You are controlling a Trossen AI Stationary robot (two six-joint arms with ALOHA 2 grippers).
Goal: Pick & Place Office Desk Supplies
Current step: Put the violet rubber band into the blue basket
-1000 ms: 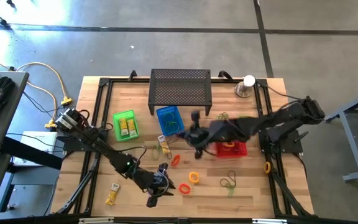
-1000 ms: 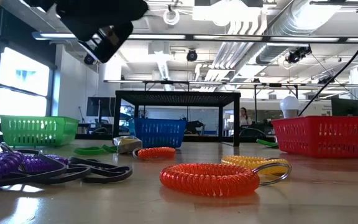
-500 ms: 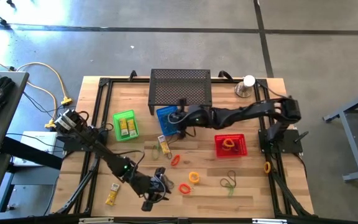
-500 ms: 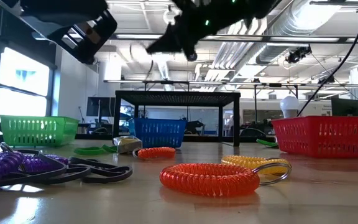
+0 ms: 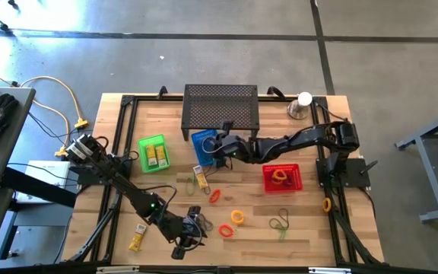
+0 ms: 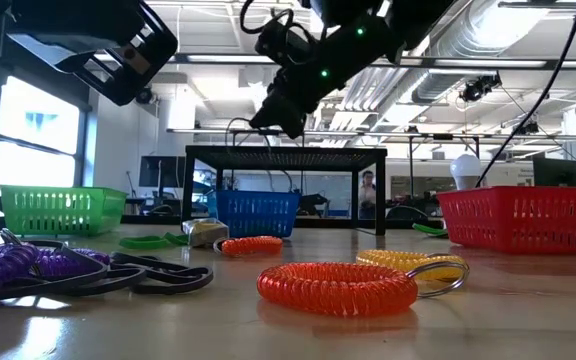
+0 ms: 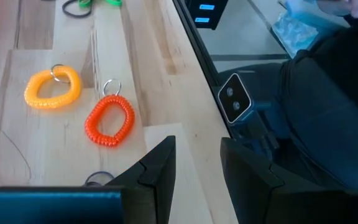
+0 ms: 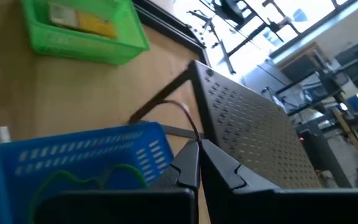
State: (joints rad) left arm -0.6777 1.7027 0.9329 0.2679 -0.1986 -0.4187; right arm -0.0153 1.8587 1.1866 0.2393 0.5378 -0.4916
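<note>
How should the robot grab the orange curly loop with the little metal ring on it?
Probably from straight above: the orange coil loop lies flat on the table with bare wood all round it. Pinch across one side of the coil, one finger in the open middle and one outside. The thin metal ring at one end looks too small to hold well.

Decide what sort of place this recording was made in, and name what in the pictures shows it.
Probably an open industrial lab or workshop: exposed ceiling ducts and pipes, a bare concrete floor, and a wooden table with sorting baskets such as the blue basket.
</note>
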